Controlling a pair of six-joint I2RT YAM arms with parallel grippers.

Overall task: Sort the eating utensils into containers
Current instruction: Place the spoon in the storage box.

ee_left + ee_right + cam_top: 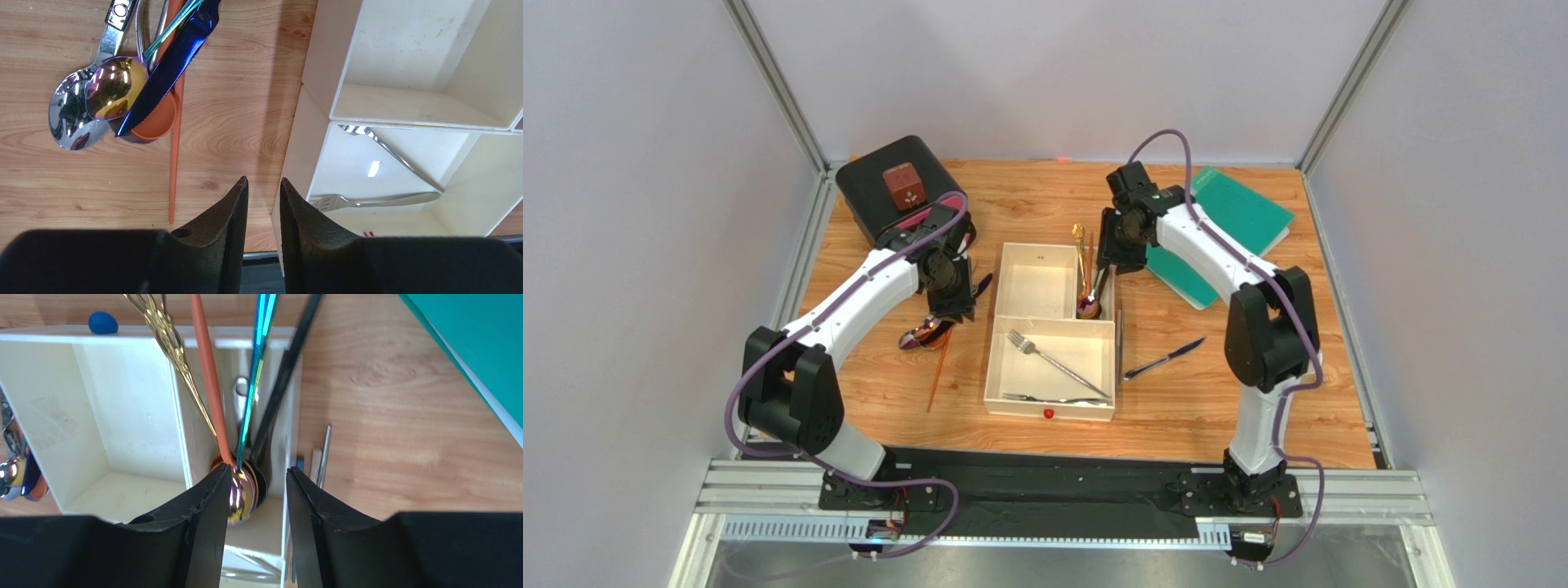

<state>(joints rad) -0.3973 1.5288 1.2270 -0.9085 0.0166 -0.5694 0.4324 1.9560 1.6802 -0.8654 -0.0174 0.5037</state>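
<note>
The cream tray [993,355] sits mid-table. In its large compartment lie two silver forks. My right gripper [1111,267] hangs open over the narrow right compartment [178,386]. Its jaws [258,468] straddle nothing, just above the bowls of an iridescent spoon [238,496], an orange spoon [209,373] and a black one [288,367]. My left gripper [263,179] is open and empty beside the tray's left wall [316,55]. Left of it on the wood lie a blue knife [175,61], a silver spoon [70,113], an iridescent spoon [116,92] and an orange chopstick [175,153].
A black box [891,184] with a brown block on top stands at the back left. A green folder [1222,233] lies at the back right. A dark slim utensil [1163,359] rests on the wood right of the tray. A gold handle [166,331] leans over the tray's divider.
</note>
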